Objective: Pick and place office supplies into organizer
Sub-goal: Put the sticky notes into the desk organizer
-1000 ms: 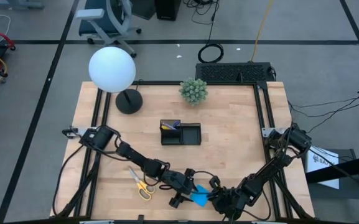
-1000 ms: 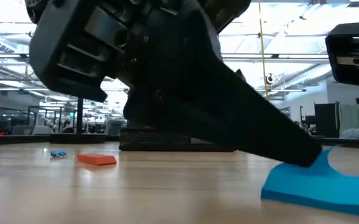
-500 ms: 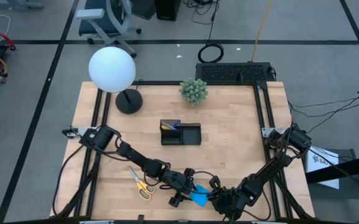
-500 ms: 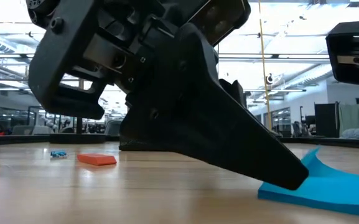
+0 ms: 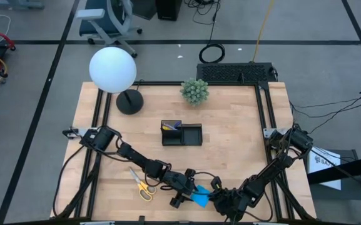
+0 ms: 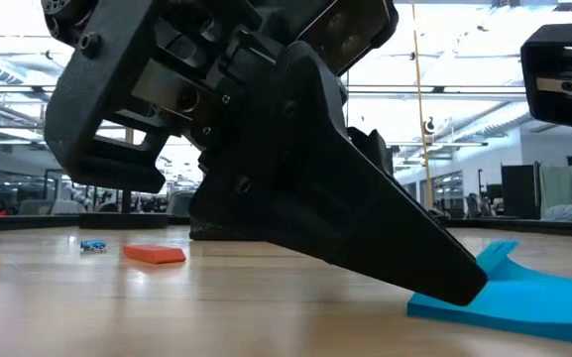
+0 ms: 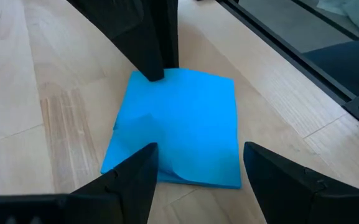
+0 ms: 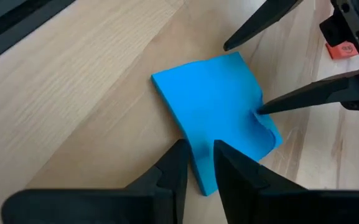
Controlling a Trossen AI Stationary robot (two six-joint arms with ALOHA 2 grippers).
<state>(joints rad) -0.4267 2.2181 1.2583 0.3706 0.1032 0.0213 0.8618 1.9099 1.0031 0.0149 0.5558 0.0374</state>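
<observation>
The blue sticky-note pad (image 5: pixel 200 199) lies flat near the table's front edge, between my two grippers. My left gripper (image 7: pixel 198 165) is open, with one finger at the pad's near edge and the other beside the pad, over bare wood. My right gripper (image 8: pixel 198 165) comes from the opposite side with its fingers almost together on the pad's other edge. The pad's top sheets curl up (image 6: pixel 499 253) at one corner. The black organizer (image 5: pixel 181 134) stands at mid-table with pens in its left compartment. Yellow-handled scissors (image 5: pixel 142 185) lie flat to the left. My left gripper touches the pad with one fingertip (image 8: pixel 261 111) only, at the edge (image 8: pixel 267 127) where the top sheets buckle and curl up. That finger slants down from the table's left, its tip low at the pad's edge (image 6: pixel 434 297). The pad stays on the table. My right gripper presses its nearly joined fingertips (image 7: pixel 156 73) down on the pad's opposite edge (image 7: pixel 173 78), close to a corner. The fingers slant down from the table's right. The pad lies flat on the wood under them.
A small red piece (image 6: pixel 155 255) and a tiny blue piece (image 6: pixel 92 245) lie on the table left of the pad. A lamp with a white globe (image 5: pixel 112 70) and a green plant ball (image 5: pixel 194 91) stand at the far side.
In the low view my left gripper's finger has tipped lower, and its tip has slid from the pad's top down to the pad's edge. The pad's corner behind it has curled up more. The pad has kept its place on the table.
</observation>
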